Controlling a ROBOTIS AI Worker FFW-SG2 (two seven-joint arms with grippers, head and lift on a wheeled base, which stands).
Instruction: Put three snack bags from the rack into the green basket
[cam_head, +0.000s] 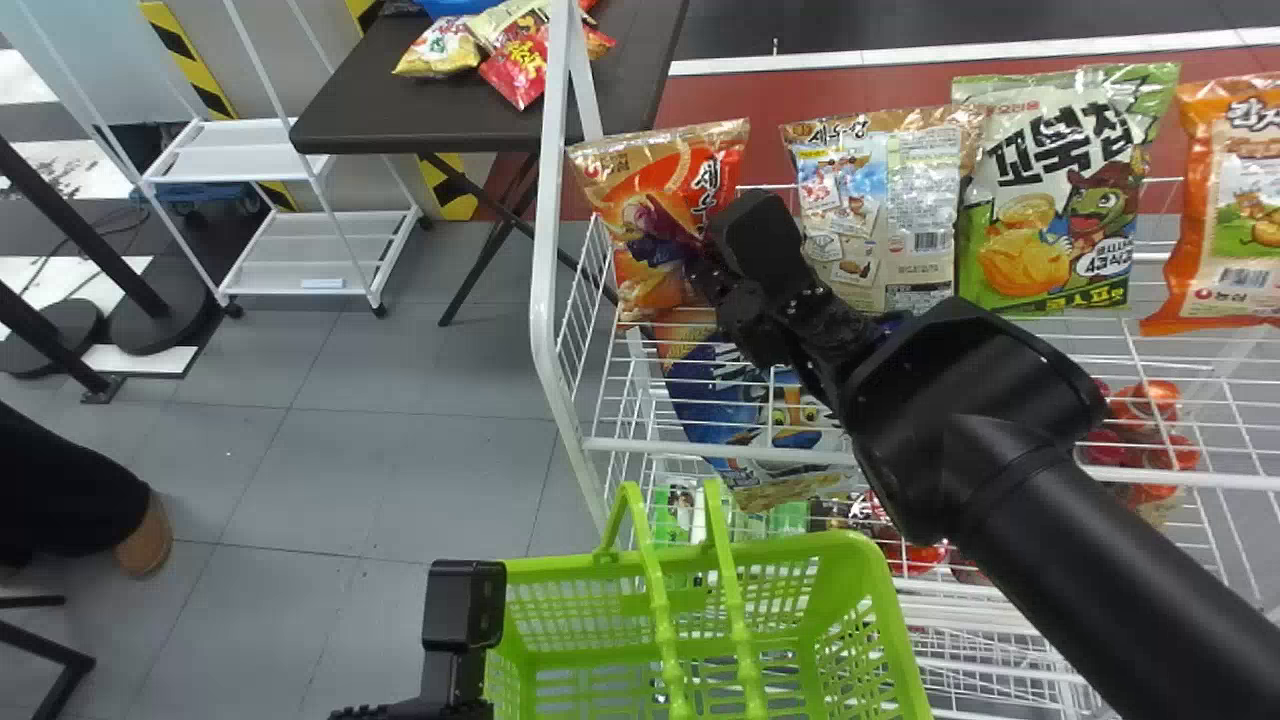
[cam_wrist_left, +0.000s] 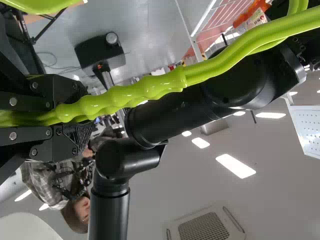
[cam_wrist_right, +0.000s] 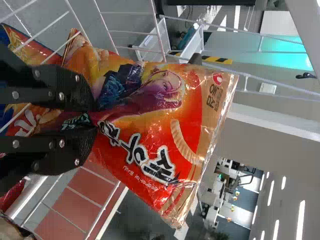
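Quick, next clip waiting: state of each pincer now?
Left pincer: closed on the green basket's handles.
Right pincer: closed on an orange-and-red snack bag.

Korean lettering (cam_wrist_right: 137, 152) on red-orange bag (cam_wrist_right: 165, 117), on green bag (cam_head: 1060, 195), barcode (cam_head: 932, 241) on blue-white bag (cam_head: 880, 215)

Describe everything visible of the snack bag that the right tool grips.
The snack bag is orange and red with a tan top edge, its film glossy and creased, printed with a figure and large lettering. It looks sealed and puffed, roughly upright but tilted, at the left end of the white rack. The right tool pinches its lower half; whether the bag touches the rack is unclear.
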